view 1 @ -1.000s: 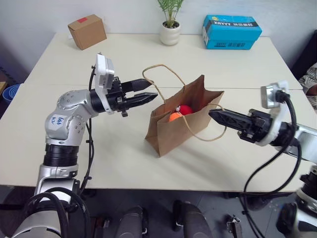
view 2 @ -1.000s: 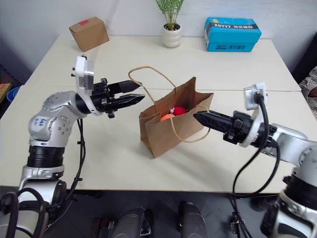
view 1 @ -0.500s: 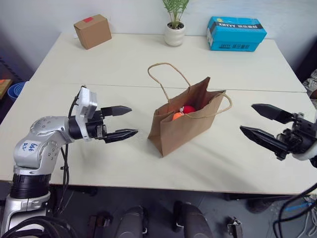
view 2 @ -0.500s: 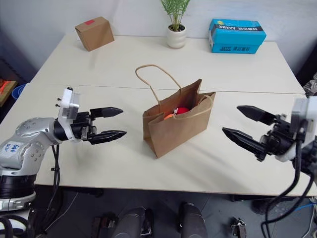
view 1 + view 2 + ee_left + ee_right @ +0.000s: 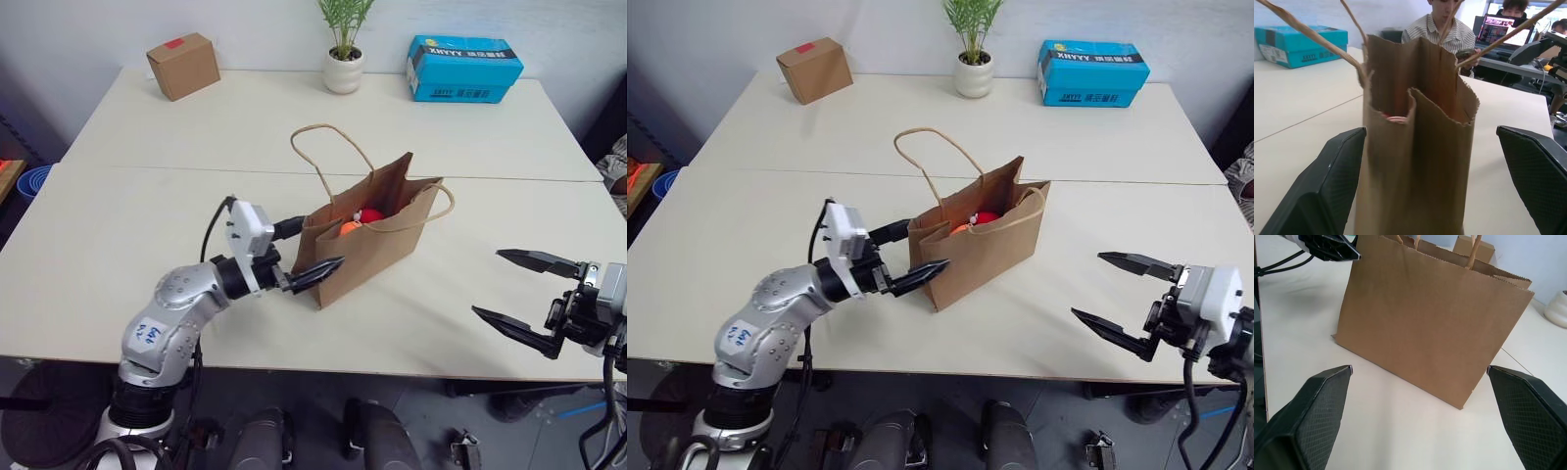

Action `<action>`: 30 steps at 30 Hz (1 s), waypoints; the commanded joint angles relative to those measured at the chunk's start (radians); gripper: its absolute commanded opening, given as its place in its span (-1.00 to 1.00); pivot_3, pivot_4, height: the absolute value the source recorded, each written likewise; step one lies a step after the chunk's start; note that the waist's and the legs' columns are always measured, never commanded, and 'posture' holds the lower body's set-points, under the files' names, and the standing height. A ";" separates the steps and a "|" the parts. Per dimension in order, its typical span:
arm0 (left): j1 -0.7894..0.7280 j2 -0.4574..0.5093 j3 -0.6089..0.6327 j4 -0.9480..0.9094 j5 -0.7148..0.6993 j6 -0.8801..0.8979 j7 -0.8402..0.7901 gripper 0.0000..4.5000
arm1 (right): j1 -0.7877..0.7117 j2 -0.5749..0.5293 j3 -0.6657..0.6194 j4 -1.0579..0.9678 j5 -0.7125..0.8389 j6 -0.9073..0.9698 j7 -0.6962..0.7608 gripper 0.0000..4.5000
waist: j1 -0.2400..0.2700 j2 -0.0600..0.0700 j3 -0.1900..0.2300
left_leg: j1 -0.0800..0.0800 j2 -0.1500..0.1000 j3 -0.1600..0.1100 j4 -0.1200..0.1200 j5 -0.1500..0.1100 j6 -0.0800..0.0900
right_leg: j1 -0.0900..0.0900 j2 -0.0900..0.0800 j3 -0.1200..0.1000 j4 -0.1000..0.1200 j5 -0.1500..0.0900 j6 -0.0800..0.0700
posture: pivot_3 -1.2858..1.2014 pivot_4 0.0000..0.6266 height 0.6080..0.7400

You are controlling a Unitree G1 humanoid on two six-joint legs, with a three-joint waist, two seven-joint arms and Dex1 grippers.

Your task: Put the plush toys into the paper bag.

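Paper bag [image 5: 367, 240], frame centre, upright; plush toys [image 5: 359, 222] inside. Left gripper [image 5: 302, 253] spread around bag's end; right gripper [image 5: 519, 299] spread wide, lower right.

The blue box [image 5: 464, 67] at the far edge of the table carries white lettering along its front edge that looks like "XHYYY", with a smaller line beneath it too small to read. The small cardboard box [image 5: 183, 64] bears a red label on its top with no legible writing. A white sticker [image 5: 147, 336] on the left arm shows blue handwritten marks that cannot be made out.
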 commanded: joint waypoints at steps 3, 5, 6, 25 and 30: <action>-0.047 -0.041 -0.053 0.046 0.068 -0.033 0.041 0.45 | 0.021 0.019 0.002 -0.061 0.007 -0.023 -0.056 1.00 | 0.003 0.000 0.000 | 0.002 0.000 0.000 0.000 0.000 0.000 | 0.003 0.000 0.000 -0.001 0.000 0.000 | 0.03 -0.52 1.00; -0.068 -0.056 -0.063 0.076 0.079 -0.041 0.041 0.15 | 0.035 0.028 0.004 -0.078 0.003 -0.029 -0.076 1.00 | 0.004 0.000 0.000 | 0.006 0.000 -0.002 0.000 -0.001 0.001 | 0.008 0.000 -0.002 -0.004 0.000 0.000 | 0.03 -0.52 1.00; -0.076 -0.058 -0.067 0.085 0.076 -0.045 0.027 0.01 | 0.047 0.032 0.005 -0.089 0.000 -0.035 -0.082 1.00 | 0.003 0.000 0.000 | 0.007 0.000 -0.003 0.000 -0.001 0.001 | 0.010 -0.001 -0.002 -0.006 0.000 0.000 | 0.03 -0.52 1.00; -0.551 0.156 -0.127 0.911 0.118 -0.533 -0.996 -0.99 | 0.339 -0.006 -0.189 -0.300 0.091 -0.016 -0.048 1.00 | 0.007 -0.001 -0.001 | 0.010 0.000 -0.001 0.000 -0.005 0.002 | 0.014 0.002 -0.006 -0.010 0.000 0.001 | 0.03 -0.52 1.00; -0.587 0.126 -0.110 1.010 0.147 -0.621 -0.957 -0.99 | 0.301 0.019 -0.133 -0.283 0.051 -0.044 -0.086 1.00 | 0.001 -0.001 -0.001 | 0.009 0.000 -0.002 0.000 -0.006 0.004 | 0.013 0.000 -0.005 -0.010 0.001 0.002 | 0.03 -0.52 1.00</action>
